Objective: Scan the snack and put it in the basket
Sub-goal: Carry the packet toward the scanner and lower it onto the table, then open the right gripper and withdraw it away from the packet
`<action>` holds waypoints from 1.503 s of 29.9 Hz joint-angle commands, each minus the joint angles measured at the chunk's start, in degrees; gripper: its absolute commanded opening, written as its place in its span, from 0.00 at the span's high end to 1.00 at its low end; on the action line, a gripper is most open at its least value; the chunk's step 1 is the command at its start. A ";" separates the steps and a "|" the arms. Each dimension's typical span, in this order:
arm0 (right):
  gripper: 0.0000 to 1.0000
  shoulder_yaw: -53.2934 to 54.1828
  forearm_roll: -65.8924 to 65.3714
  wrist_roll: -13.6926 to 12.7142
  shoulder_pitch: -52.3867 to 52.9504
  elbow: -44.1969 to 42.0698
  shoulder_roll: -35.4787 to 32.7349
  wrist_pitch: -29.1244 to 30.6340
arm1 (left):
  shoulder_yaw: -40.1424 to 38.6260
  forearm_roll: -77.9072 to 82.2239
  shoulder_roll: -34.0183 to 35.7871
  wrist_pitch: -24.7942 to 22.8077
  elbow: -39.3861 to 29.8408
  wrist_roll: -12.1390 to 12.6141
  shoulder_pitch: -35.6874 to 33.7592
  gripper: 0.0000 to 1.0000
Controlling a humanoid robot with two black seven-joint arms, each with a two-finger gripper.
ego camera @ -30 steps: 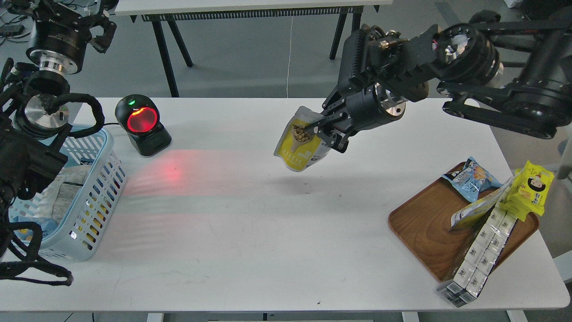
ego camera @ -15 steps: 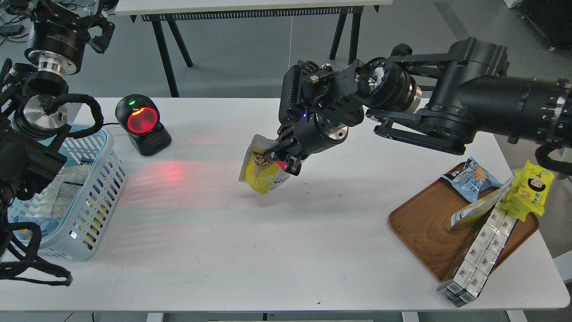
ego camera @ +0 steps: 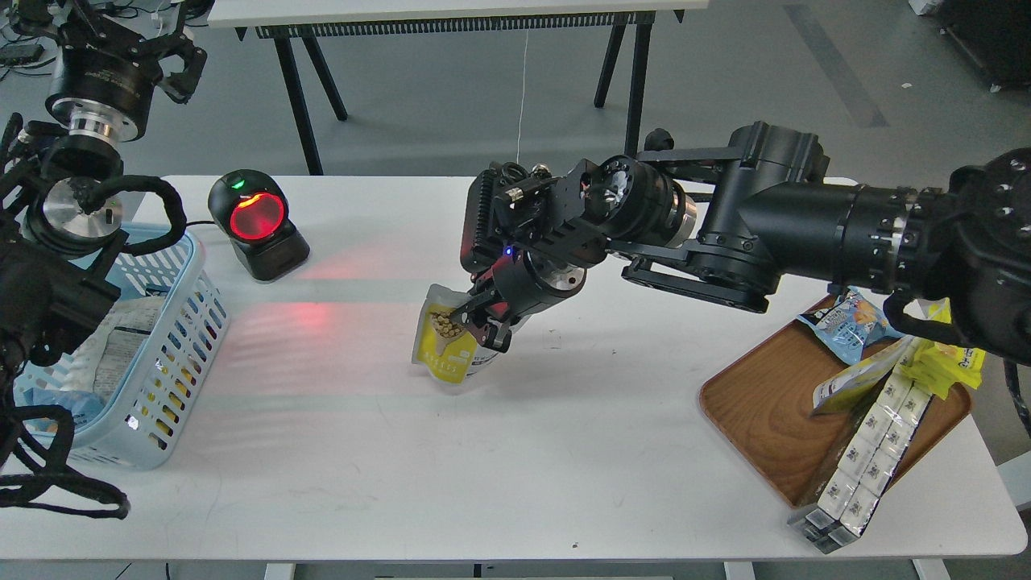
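Observation:
The snack [ego camera: 445,346], a small white-grey pouch with a yellow panel of beige beans, hangs low over the middle of the white table. My right gripper [ego camera: 475,316] is shut on its upper part, the arm reaching in from the right. The light blue slotted basket [ego camera: 165,338] stands at the table's left edge with several packets inside. My left arm rises along the left edge; its gripper [ego camera: 121,40] sits high at the top left, above and behind the basket, seen end-on and dark.
A black barcode scanner [ego camera: 256,225] with a glowing red window stands at the back left and casts red light on the table. A brown wooden tray [ego camera: 765,403] at the right holds a blue bag, yellow packets and white boxes.
My right gripper has carried the snack leftward and downward, from the table's back middle to low over the centre. The left arm has stayed still.

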 commanded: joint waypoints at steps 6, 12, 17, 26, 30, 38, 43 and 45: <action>0.91 -0.15 -0.19 0.00 0.78 -0.02 0.04 0.00 | -0.08 -0.09 0.17 0.00 0.00 -0.08 0.45 0.00; 0.61 1.16 0.68 0.00 4.03 3.31 -0.13 -0.08 | -0.08 -0.09 1.75 0.00 -0.09 -0.08 0.63 0.00; 0.25 5.82 3.48 0.00 6.75 9.11 -6.89 0.00 | -0.08 -0.09 2.72 0.00 -0.18 0.09 0.45 0.00; 0.01 13.99 16.13 0.00 6.68 10.53 -17.96 -0.26 | 1.14 2.18 4.47 0.00 -0.53 1.06 0.01 0.01; 0.01 21.18 23.16 0.00 0.88 10.18 -25.08 -0.70 | 3.77 8.33 6.41 0.00 -0.70 1.59 -1.65 0.01; 0.01 32.27 38.54 0.00 -12.39 7.55 -31.42 -0.87 | 7.21 23.35 12.20 0.00 -9.30 2.46 -8.60 0.02; 0.01 35.71 53.48 0.00 -16.71 0.53 -32.21 0.00 | 7.12 37.23 14.67 0.00 -17.82 2.55 -10.35 0.02; 0.01 35.88 58.67 0.00 -17.06 -3.16 -32.74 0.00 | 7.12 43.38 15.11 0.00 -21.25 2.47 -11.41 0.02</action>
